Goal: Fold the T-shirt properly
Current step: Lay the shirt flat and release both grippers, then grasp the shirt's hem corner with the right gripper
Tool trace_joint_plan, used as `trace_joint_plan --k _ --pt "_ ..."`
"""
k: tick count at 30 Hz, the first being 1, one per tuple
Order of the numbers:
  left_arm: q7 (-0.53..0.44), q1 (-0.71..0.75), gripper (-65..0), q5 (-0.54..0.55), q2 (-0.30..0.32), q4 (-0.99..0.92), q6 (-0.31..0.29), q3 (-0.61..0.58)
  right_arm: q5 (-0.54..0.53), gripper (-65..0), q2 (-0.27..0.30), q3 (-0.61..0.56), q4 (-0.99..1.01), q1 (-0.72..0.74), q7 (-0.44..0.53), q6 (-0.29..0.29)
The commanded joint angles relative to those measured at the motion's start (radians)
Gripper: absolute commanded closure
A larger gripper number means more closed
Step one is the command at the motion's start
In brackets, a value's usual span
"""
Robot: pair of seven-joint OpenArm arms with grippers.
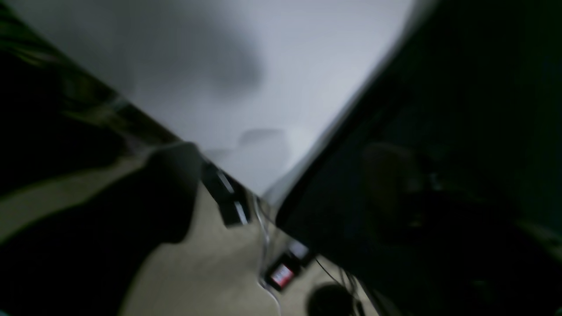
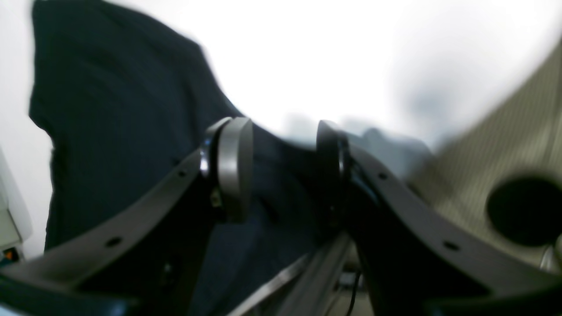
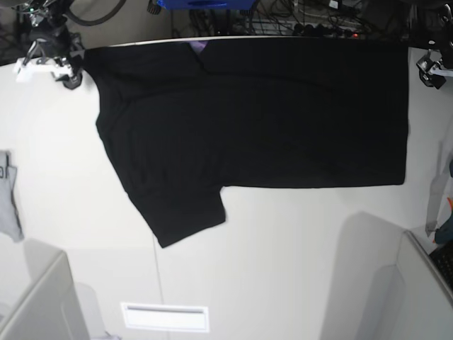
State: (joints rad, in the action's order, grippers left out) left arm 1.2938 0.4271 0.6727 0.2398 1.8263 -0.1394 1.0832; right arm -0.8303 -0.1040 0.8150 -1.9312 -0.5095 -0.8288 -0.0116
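The black T-shirt (image 3: 269, 120) lies flat and sideways on the white table (image 3: 283, 255). Its collar end is at the left, its hem is at the right, and one sleeve (image 3: 185, 209) points toward the front. My right gripper (image 3: 65, 71) is at the far left corner, just beside the shirt's shoulder. In the right wrist view it (image 2: 281, 166) is open, with the shirt (image 2: 123, 109) behind the fingers. My left gripper (image 3: 430, 69) is at the far right, beside the hem corner. The left wrist view is blurred, with dark fingers (image 1: 171, 188) spread apart next to the shirt (image 1: 439, 131).
A small grey cloth (image 3: 8, 195) lies at the table's left edge. A white strip (image 3: 165, 316) sits near the front. Grey panels stand at the front left (image 3: 42, 304) and front right (image 3: 417, 297). Cables (image 3: 297, 18) run behind the far edge.
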Motion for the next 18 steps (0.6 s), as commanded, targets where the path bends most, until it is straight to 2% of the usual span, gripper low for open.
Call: trace_joint_plan --k 1,4,8,11,15,18 --pt "-0.013 -0.018 -34.1 0.011 0.014 0.031 -0.004 0.002 -0.013 -23.6 0.031 -0.029 -0.023 0.030 0.018 -0.011" --pt "-0.013 -0.064 -1.2 0.002 0.017 0.029 -0.004 -0.028 -0.013 -23.6 0.115 -0.148 0.002 0.125 -0.008 -0.004" --pt "-0.015 -0.103 0.0 -0.044 0.019 0.026 -0.004 -0.130 -0.011 -23.6 0.229 -0.326 0.175 0.331 -0.019 -0.003" --pt "-0.016 -0.129 0.0 -0.089 0.019 0.023 -0.004 -0.193 -0.011 -23.6 0.295 -0.451 0.398 0.512 -0.011 -0.003" --pt "-0.016 -0.132 0.0 -0.097 0.019 0.023 -0.004 -0.196 -0.004 -23.6 0.358 -0.560 0.655 0.710 0.013 -0.003" --pt "-0.018 -0.124 0.0 -0.097 0.040 0.023 -0.004 -0.194 0.081 -24.2 0.379 -0.670 0.798 0.826 0.072 -0.006"
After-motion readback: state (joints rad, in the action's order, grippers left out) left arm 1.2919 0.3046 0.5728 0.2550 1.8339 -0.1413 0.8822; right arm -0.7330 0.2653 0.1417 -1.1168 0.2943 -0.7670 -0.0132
